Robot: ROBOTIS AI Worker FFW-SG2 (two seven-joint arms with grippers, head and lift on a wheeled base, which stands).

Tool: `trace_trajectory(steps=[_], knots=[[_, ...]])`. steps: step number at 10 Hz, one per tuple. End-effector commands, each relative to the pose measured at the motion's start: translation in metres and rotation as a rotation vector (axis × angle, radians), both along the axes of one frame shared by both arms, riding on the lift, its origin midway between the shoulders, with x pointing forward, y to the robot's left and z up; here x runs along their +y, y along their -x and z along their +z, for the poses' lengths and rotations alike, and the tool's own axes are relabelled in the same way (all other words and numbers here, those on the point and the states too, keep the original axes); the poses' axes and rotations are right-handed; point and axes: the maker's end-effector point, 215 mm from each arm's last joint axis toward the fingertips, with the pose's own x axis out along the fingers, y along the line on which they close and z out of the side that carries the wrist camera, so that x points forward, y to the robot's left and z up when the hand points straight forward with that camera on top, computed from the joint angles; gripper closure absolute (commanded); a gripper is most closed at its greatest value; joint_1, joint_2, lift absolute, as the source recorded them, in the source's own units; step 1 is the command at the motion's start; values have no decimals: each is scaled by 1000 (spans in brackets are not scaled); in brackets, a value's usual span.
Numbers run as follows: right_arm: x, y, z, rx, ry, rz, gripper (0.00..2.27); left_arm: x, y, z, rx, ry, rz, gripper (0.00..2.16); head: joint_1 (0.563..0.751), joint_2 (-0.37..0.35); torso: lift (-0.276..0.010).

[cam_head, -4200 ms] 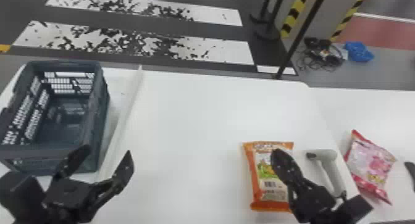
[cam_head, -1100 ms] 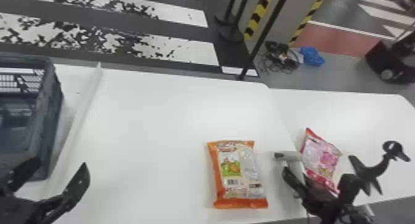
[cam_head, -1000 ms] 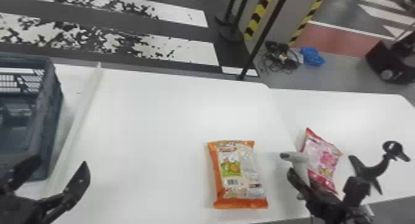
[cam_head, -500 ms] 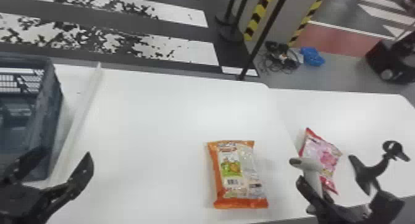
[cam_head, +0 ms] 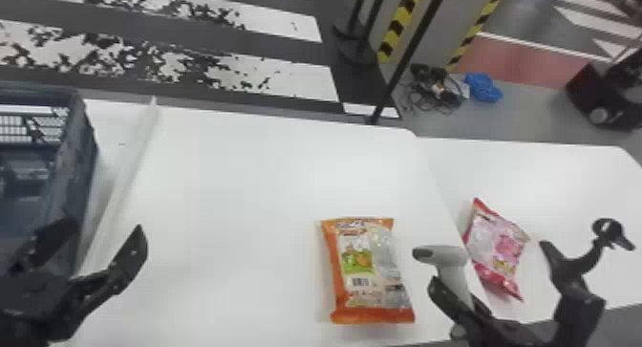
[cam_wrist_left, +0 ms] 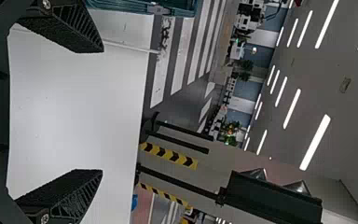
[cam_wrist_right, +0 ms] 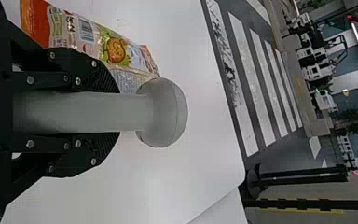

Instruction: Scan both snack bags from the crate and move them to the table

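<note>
The right gripper has its jaws pinching the handle of the scanner, whose nose points leftward near the orange snack bag. That bag lies flat on the worktop, its barcode facing up, so it likely needs no turning before a read. To scan it well, carry the scanner over the barcode and tip the nose down, keeping a little air between them; too steep a glance off the shiny wrapper could spoil the read. Keep the handle firmly and squarely held so it does not twist. The pink snack bag rests farther right, beyond the scanner; avoid brushing it. The left gripper, jaws spread, is beside the crate and best kept out of the way.
</note>
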Motion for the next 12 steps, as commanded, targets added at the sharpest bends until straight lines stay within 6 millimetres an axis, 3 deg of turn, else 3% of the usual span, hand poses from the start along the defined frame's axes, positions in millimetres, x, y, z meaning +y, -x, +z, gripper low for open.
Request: trace_trajectory(steps=[1,3,4,6,9,12], knots=[[34,7,-8,32,-53,47,2250,1,-7,-4,2,-4,6,73,695,-350,-87],[78,8,-11,39,-90,115,2250,1,-9,-6,4,-2,12,73,695,-350,-87],[91,8,-9,28,-89,138,2250,1,-12,-3,-2,-2,11,73,695,-312,-87],[96,9,-14,39,-64,145,2250,-1,-14,-2,-5,-1,7,73,695,-257,-87],[102,11,-35,75,-25,153,2250,-8,-12,4,-17,8,-24,73,695,-250,-87],[104,14,-39,86,-15,155,2250,-21,-7,14,-6,4,-62,73,695,-264,-87]])
